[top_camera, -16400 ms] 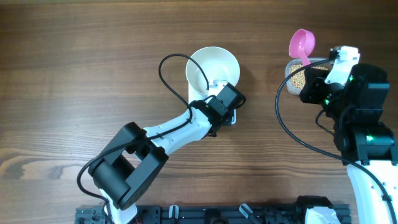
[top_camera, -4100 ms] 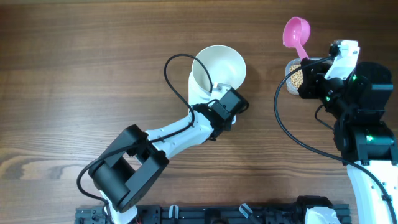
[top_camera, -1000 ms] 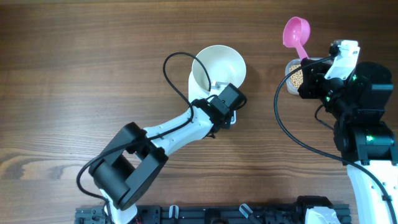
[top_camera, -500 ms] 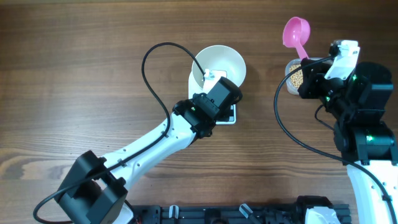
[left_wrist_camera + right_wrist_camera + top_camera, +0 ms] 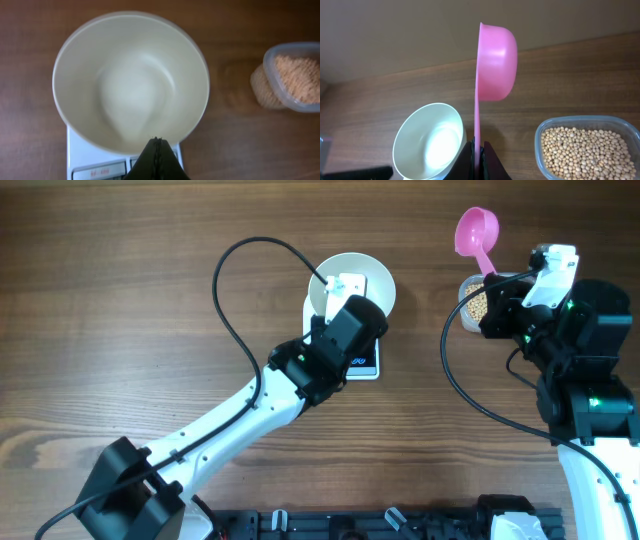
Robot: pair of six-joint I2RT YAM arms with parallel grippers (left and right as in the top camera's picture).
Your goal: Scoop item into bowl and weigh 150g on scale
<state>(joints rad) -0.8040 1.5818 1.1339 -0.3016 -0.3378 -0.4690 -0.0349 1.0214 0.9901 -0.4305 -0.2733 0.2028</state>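
Observation:
The empty white bowl point(image 5: 378, 280) sits on the white scale point(image 5: 368, 368). My left gripper point(image 5: 345, 305) hangs over the bowl's near side, shut and holding nothing. In the left wrist view its closed tips point(image 5: 156, 142) point at the near rim of the bowl point(image 5: 130, 80), with the scale point(image 5: 85, 160) just below. My right gripper point(image 5: 494, 280) is shut on the handle of a pink scoop point(image 5: 477, 230), which stands empty above the table. The right wrist view shows the scoop point(image 5: 495, 60), the gripper point(image 5: 476, 150), the bowl point(image 5: 430, 142) and the tan beans point(image 5: 587, 150).
A clear plastic tub point(image 5: 478, 305) of beans stands right of the scale, under my right gripper, and appears again as the tub point(image 5: 295, 75) in the left wrist view. A black cable point(image 5: 240, 280) loops from the left arm. Bare wooden table lies all around.
My left arm has stretched out and its gripper has moved from the scale's front edge up over the bowl. The right arm and scoop have shifted slightly.

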